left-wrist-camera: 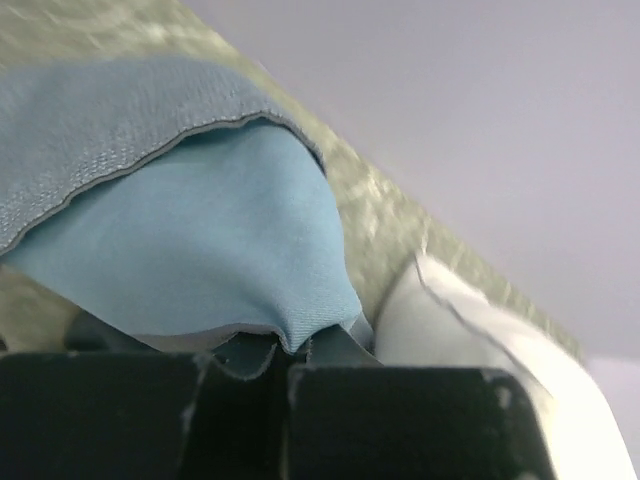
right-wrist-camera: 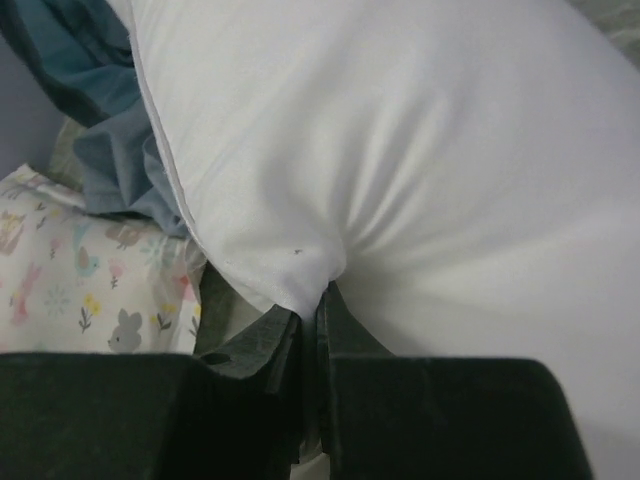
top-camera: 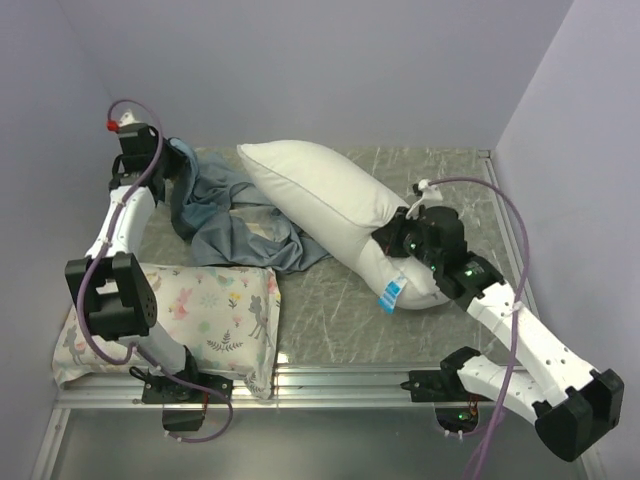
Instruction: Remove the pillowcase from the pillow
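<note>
The plump white pillow (top-camera: 335, 205) lies diagonally across the table, bare, with its blue-and-white tag (top-camera: 391, 294) at the near end. My right gripper (top-camera: 392, 238) is shut on a pinch of the pillow (right-wrist-camera: 400, 150) near that end. The blue-grey pillowcase (top-camera: 225, 225) lies crumpled to the pillow's left, off it. My left gripper (top-camera: 172, 160) is shut on a fold of the pillowcase (left-wrist-camera: 210, 230) at the far left, holding it raised. In the left wrist view the pillow (left-wrist-camera: 470, 340) shows at the right.
A smaller floral deer-print pillow (top-camera: 200, 310) lies at the near left, by the left arm's base. Pale walls close in the table on the left, back and right. A metal rail (top-camera: 330, 385) runs along the near edge.
</note>
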Action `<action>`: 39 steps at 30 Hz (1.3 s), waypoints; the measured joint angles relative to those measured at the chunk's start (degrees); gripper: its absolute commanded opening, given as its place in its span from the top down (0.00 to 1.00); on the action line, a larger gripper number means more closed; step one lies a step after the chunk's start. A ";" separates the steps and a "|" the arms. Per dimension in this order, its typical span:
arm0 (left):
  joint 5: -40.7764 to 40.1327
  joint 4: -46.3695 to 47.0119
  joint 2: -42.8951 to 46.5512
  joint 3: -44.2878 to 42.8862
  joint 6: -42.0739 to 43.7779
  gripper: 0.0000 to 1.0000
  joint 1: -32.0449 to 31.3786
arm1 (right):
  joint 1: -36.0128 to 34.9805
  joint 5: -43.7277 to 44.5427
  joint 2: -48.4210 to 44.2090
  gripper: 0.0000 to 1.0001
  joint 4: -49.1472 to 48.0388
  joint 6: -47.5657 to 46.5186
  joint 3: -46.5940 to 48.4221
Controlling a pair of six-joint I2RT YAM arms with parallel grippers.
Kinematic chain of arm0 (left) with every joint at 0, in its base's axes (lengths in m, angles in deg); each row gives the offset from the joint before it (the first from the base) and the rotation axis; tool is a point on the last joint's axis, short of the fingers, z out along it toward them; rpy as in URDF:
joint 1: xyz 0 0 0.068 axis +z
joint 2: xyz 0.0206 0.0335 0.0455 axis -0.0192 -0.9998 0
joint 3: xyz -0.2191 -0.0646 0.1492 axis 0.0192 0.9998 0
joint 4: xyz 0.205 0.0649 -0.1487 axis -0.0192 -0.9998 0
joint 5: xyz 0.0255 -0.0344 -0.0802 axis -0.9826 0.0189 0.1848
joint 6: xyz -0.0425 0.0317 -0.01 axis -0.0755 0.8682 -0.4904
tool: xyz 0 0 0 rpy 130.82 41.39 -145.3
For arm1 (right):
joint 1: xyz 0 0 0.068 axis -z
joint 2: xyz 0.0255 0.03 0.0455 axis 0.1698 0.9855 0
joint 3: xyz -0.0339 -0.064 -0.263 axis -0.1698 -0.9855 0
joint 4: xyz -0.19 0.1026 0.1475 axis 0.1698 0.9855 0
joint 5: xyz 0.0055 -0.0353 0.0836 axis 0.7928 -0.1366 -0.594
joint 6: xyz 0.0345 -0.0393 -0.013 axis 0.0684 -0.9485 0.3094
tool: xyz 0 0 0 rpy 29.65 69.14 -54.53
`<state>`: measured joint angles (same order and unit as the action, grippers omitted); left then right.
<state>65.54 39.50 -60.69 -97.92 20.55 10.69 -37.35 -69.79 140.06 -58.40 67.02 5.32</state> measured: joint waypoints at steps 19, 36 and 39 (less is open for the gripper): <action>-0.15 2.99 7.30 25.11 -3.65 0.94 -11.69 | 7.87 -12.20 33.16 1.00 -32.24 13.73 -5.81; 0.20 -4.42 4.59 18.01 2.01 0.01 -12.02 | 9.46 -0.55 12.61 0.44 -25.68 14.82 -14.91; -0.72 -6.84 6.47 17.49 3.45 0.01 -12.09 | 8.81 0.63 9.40 0.06 -22.21 13.79 -14.12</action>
<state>64.82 32.66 -54.22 -80.43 24.00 -1.40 -28.54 -69.16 149.46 -80.61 80.81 -8.80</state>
